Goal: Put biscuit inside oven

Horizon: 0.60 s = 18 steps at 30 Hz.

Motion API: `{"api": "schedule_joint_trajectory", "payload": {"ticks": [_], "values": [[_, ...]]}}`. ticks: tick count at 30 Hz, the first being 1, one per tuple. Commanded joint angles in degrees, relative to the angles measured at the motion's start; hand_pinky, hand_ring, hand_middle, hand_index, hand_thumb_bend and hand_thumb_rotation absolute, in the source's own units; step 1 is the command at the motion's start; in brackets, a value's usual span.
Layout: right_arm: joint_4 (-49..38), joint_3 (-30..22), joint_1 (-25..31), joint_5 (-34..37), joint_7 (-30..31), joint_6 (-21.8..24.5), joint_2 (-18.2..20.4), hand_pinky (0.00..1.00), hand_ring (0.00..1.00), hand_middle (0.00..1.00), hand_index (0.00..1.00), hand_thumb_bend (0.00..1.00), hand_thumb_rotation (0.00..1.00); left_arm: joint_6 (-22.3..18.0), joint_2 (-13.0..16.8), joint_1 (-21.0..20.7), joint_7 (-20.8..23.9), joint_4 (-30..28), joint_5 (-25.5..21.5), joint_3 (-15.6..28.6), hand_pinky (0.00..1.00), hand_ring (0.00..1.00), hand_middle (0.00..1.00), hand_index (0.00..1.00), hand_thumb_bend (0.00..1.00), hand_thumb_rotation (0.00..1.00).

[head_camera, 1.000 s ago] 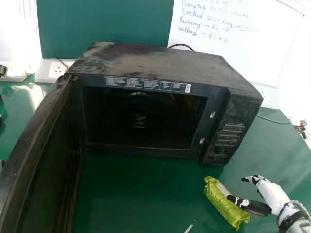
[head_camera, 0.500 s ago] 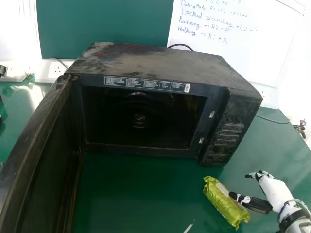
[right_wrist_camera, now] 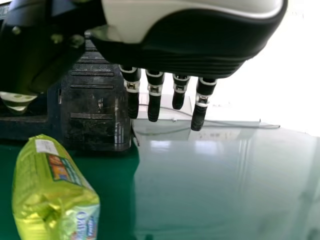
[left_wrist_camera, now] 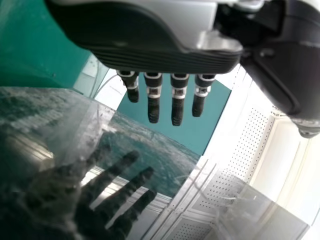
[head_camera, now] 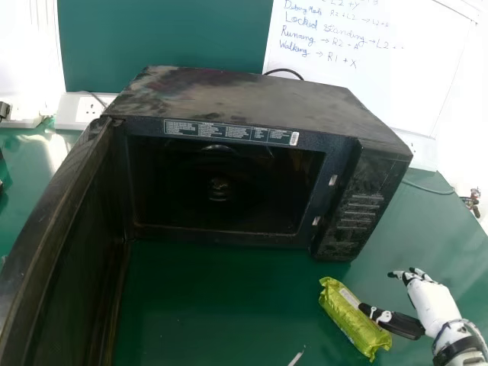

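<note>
My right hand [head_camera: 433,301] is at the lower right of the head view, fingers extended and open, its thumb close by the right side of the green biscuit pack [head_camera: 351,320]; whether they touch is hard to tell. In the right wrist view the right hand [right_wrist_camera: 155,95] has straight fingers, with the biscuit pack [right_wrist_camera: 50,190] lying on the table on the thumb's side. The black oven [head_camera: 252,99] stands with its door [head_camera: 53,244] swung wide. My left hand [left_wrist_camera: 165,95] has straight fingers, near a glossy surface [left_wrist_camera: 130,135] that reflects it.
The green table [head_camera: 206,297] stretches in front of the oven and to its right. A small white strip [head_camera: 296,357] lies at the near edge of the view. Behind the oven are a whiteboard [head_camera: 366,69] and wall sockets [head_camera: 88,109].
My right hand has shifted slightly, its fingers now a little higher and farther right. The dark shape at the left edge is still there. The biscuit pack and oven have stayed put.
</note>
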Motion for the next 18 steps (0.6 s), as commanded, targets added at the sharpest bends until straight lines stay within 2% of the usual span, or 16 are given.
{"api": "schedule_joint_trajectory", "payload": {"ticks": [1,5,9,18], "values": [[-0.8,0.7,0.5,-0.5,-0.7,0.2,0.9,0.77,0.86,0.9,0.91,1.0,0.61,-0.3,-0.4,0.8,0.2,-0.4,-0.1,-0.5,0.88,0.9,0.93,0.97,0.92,0.68],[-2.7,1.1,1.1,-0.7,-0.3,1.0,2.1,0.76,0.85,0.9,0.91,1.0,0.64,-0.5,-0.3,0.8,0.1,-0.4,0.0,-0.6,0.88,0.91,0.93,0.97,0.92,0.68],[-3.5,1.2,2.1,-0.3,-1.3,-0.3,3.5,0.74,0.84,0.89,0.9,1.0,0.61,-0.6,-0.5,0.9,0.4,-0.5,0.3,-0.8,0.88,0.91,0.93,0.97,0.92,0.69],[-6.3,2.1,3.6,-1.1,-0.8,1.0,6.0,0.78,0.86,0.9,0.9,1.0,0.59,-1.1,-1.1,1.1,1.2,-0.7,1.1,-1.6,0.88,0.91,0.93,0.97,0.93,0.68]]}}
